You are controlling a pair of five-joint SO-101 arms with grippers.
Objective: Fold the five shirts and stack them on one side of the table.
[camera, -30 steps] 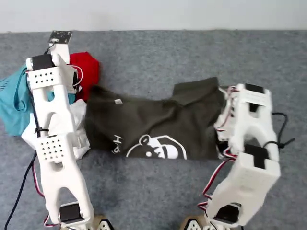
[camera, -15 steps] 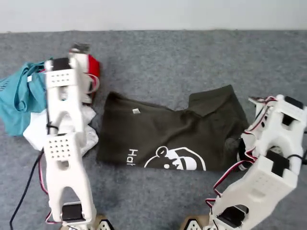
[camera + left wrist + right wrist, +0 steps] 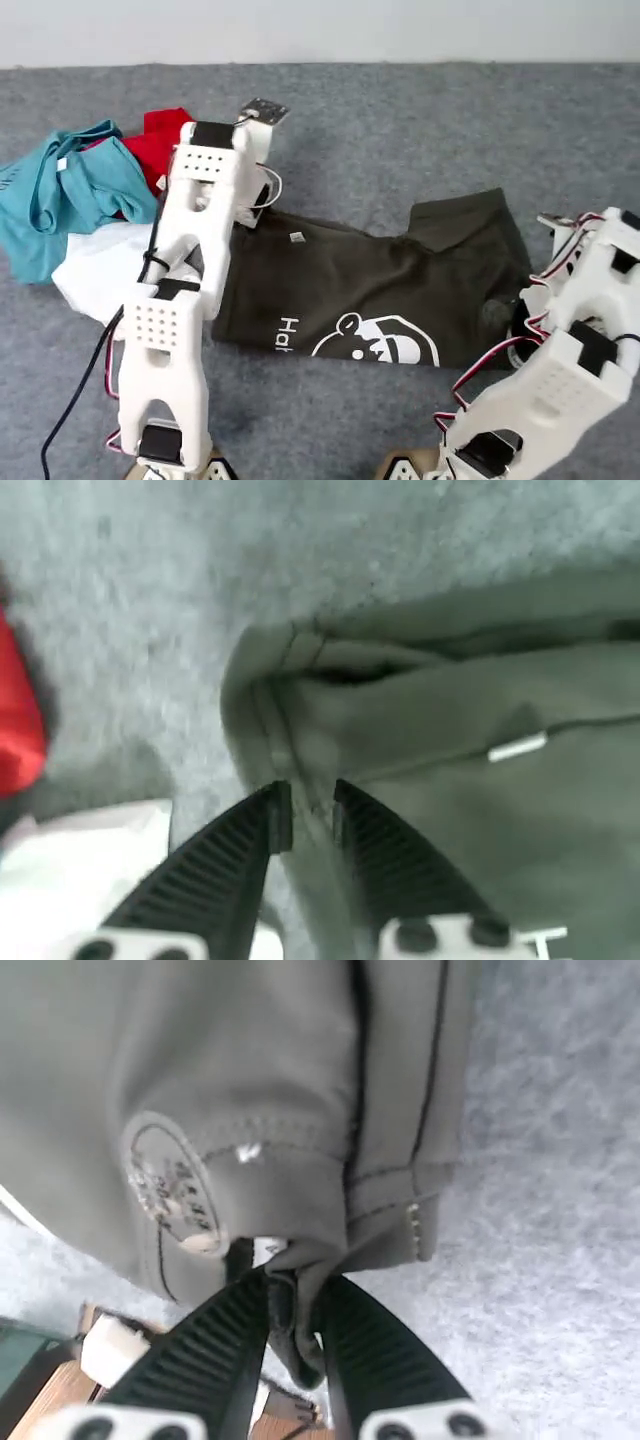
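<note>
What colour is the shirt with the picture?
The shirt is dark olive green; the high view shows it best.

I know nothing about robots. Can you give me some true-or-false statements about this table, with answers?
1. Only the right gripper pinches the dark green shirt. True.
2. That shirt is folded into a neat square. False: it lies spread out, wrinkled.
3. A teal shirt, a red shirt and a white shirt lie bunched together. True.
4. The dark shirt carries a yellow star. False: its print is white.
</note>
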